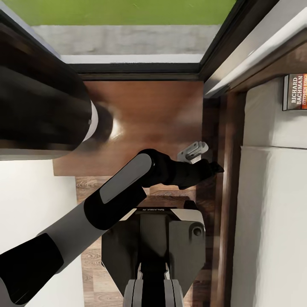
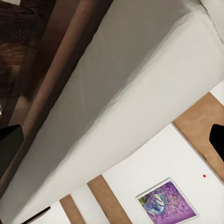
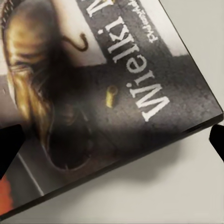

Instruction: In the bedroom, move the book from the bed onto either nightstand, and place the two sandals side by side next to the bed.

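The book (image 1: 296, 91), dark with white "RICHARD BACHMAN" lettering, lies on the bed's pale mattress (image 1: 273, 213) at the right edge of the head view. In the right wrist view the book's cover (image 3: 116, 84) lies just below my right gripper (image 3: 112, 142), which is open, with a dark fingertip at each side. My left gripper (image 1: 213, 167) reaches over the glossy brown nightstand (image 1: 145, 115) toward the bed frame (image 1: 230, 179). It is open and holds nothing (image 2: 112, 140). The sandals are out of view.
A dark-framed glass opening (image 1: 140, 66) with grass beyond runs along the far side of the nightstand. A bulky black shape with a white end (image 1: 42, 111) looms at the left. My trunk (image 1: 153, 247) stands on plank floor (image 1: 91, 260). A purple picture (image 2: 165, 203) hangs on the wall.
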Robot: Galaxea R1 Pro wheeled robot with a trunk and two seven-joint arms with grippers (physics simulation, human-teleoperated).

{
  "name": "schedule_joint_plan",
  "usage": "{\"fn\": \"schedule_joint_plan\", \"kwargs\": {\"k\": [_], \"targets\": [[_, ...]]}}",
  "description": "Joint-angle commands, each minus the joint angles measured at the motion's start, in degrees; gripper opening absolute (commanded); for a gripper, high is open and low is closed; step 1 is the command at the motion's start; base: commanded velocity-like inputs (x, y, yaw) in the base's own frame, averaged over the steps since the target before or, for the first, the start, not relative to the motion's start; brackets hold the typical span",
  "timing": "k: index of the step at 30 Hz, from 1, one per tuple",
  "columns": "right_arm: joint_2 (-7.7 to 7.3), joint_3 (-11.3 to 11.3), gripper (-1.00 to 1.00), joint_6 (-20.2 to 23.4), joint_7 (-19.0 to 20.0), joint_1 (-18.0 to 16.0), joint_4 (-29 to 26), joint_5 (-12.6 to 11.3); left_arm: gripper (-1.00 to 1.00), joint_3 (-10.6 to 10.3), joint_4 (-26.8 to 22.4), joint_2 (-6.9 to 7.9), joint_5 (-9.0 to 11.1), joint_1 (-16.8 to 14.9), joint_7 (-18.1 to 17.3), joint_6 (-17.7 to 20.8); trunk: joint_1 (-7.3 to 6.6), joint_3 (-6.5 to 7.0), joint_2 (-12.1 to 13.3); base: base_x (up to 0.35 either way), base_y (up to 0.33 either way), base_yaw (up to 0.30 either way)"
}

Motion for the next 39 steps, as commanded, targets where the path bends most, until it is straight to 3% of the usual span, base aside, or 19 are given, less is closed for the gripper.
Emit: {"fn": "schedule_joint_plan", "kwargs": {"k": [1,39], "targets": [[1.37,-0.3,1.0,0.7,0.2,0.0,0.0,-1.0,1.0,0.0,0.0,-0.05,0.1,0.0,0.3,0.5,0.16,-0.03,0.0,-0.012,0.0,0.0],[1.38,-0.2,1.0,0.1,0.4,-0.3,-0.6,-1.0,1.0,0.0,0.0,-0.06,0.1,-0.1,0.3,0.5,0.16,-0.03,0.0,-0.055,-0.003,0.0]]}}
